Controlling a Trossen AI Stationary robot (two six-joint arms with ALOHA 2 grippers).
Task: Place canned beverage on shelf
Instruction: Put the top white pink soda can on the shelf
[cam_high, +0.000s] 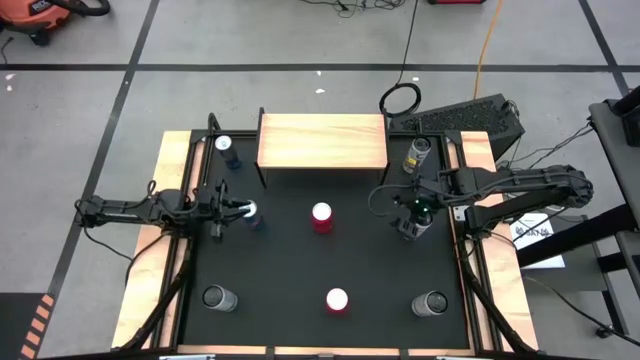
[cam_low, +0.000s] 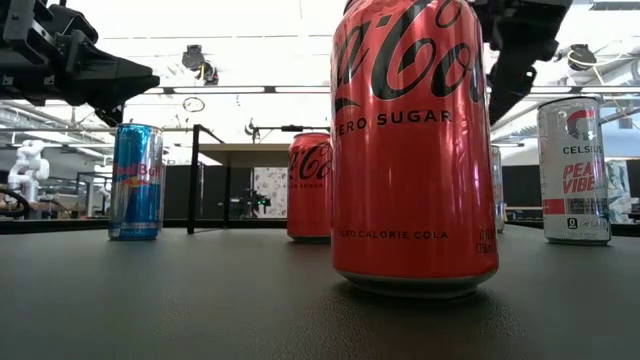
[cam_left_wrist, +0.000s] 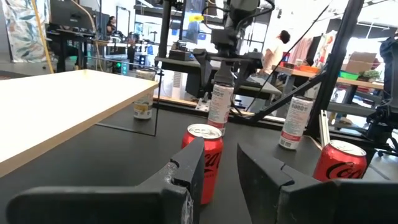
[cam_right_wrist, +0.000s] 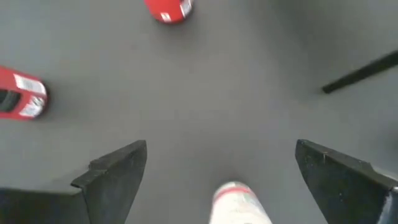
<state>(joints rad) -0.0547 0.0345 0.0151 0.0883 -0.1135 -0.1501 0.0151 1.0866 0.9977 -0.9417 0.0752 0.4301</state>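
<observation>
My right gripper (cam_right_wrist: 221, 171) has its jaws spread wide over a slim white can (cam_right_wrist: 239, 202) at the table's three o'clock; the left gripper (cam_left_wrist: 221, 165) is narrowed on nothing. I see the shelf (cam_high: 322, 141) at twelve o'clock bare, so every placement remains.

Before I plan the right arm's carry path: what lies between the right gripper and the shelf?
In the high view, only bare black mat separates the right gripper, open above a white can, from the shelf. A can stands off to the side, beside the shelf.

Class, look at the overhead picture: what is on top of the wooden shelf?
The shelf top shows only bare light wood, with no cans on it. The space under the board is covered from above.
</observation>
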